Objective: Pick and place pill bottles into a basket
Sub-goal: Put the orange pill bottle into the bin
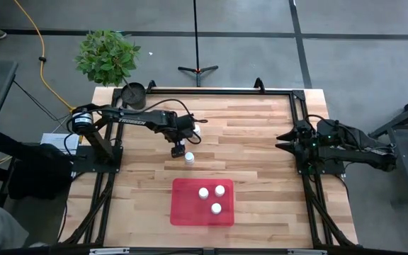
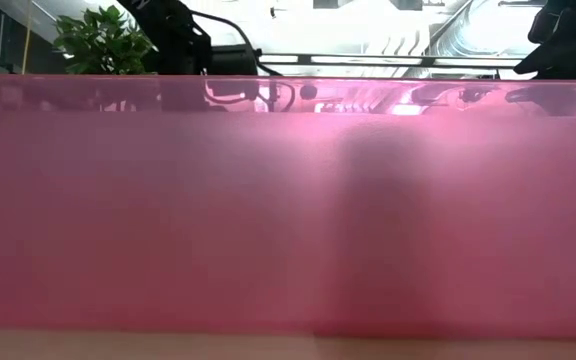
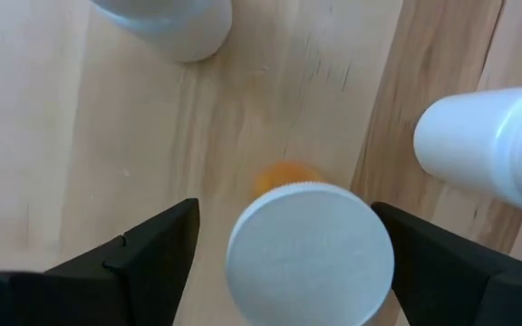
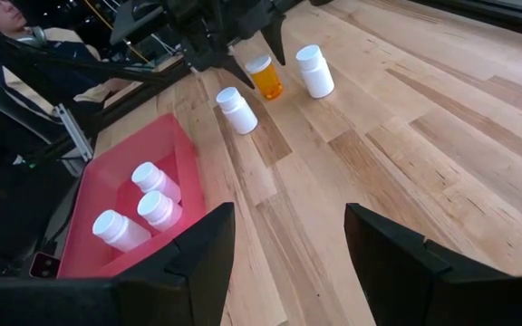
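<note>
Left wrist view: the orange pill bottle (image 3: 308, 249) is being seen standing upright, cap toward the camera, centred between the wide-open fingers of the left gripper (image 3: 288, 263), which is gripping nothing yet. Two white bottles (image 1: 189, 158) are being left nearby. The basket (image 1: 183, 212), at six o'clock from it, is holding three bottles. The right gripper (image 1: 283, 140) is being kept partly open and empty at three o'clock.

Matt wood table (image 1: 261, 142), red plastic basket (image 1: 183, 212)
</note>
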`<state>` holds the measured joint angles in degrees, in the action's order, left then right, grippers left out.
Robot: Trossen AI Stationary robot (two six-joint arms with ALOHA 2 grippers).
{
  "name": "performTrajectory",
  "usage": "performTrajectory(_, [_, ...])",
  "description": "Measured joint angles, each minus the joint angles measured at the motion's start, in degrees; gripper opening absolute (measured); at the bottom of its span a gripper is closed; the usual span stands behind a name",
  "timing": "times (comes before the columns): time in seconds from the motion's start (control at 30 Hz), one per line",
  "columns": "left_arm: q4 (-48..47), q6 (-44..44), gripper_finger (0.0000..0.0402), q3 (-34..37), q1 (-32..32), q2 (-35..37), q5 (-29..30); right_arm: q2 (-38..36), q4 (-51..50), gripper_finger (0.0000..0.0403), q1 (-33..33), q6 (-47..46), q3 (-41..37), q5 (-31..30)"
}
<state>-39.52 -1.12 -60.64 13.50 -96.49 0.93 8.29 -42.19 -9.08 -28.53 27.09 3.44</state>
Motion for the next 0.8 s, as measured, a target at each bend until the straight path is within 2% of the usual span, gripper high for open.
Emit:
performTrajectory(0.4, [0.43,1.41,0.0234,-0.02,0.00,0.02,-1.95,0.00,0.00,0.0199,-0.01,-0.01,0.00,-0.02])
performTrajectory(0.6, [0.28,1.41,0.0234,-0.04,0.00,0.12,-2.19,0.00,0.00,0.0199,0.00,0.00,0.00,-0.02])
performTrajectory(0.8, [-3.13,0.83,0.0262,-1.15,0.00,1.07,-3.34,0.00,0.00,0.0199,0.00,-0.02,0.00,-0.02])
